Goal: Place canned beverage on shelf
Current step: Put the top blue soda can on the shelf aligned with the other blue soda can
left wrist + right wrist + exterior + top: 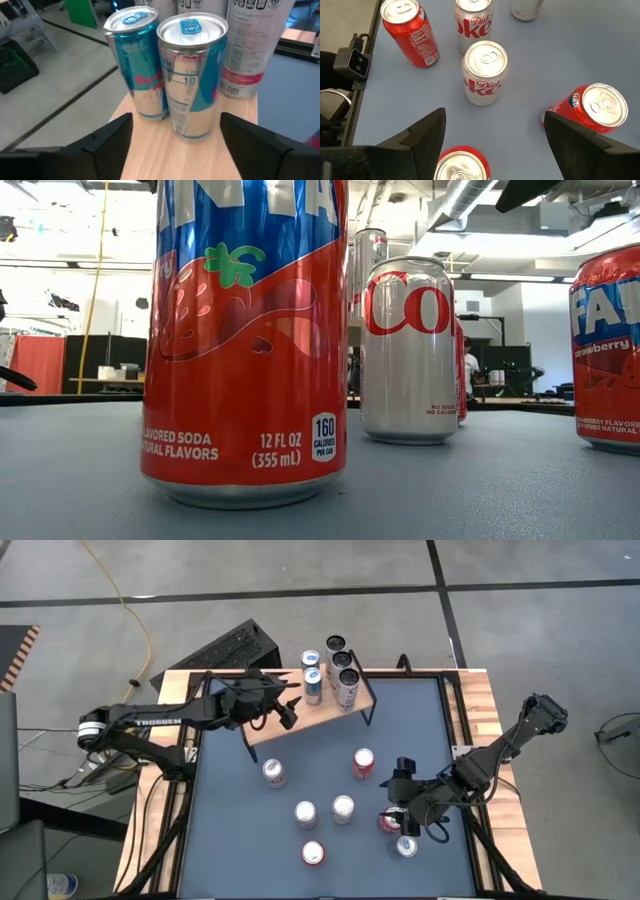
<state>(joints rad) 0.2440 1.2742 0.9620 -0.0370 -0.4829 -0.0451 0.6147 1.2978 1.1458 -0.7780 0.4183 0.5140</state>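
Observation:
The shelf (322,716) is a light wooden board on thin black legs at the table's far edge. Two blue-and-silver cans (192,75) (137,60) and three taller cans (342,661) stand upright on it. My left gripper (292,710) (177,145) hovers open over the board's left part, fingers to either side of the nearer blue-and-silver can but short of it. Several more cans stand on the grey table. My right gripper (398,808) (492,145) hangs open above a red can (462,167) at the near right, clear of it.
On the table stand two silver Diet Coke cans (484,72) (472,22), red Fanta cans (592,107) (245,340) and a silver can (406,845) beside my right gripper. Bare board (150,145) lies in front of the blue-and-silver cans.

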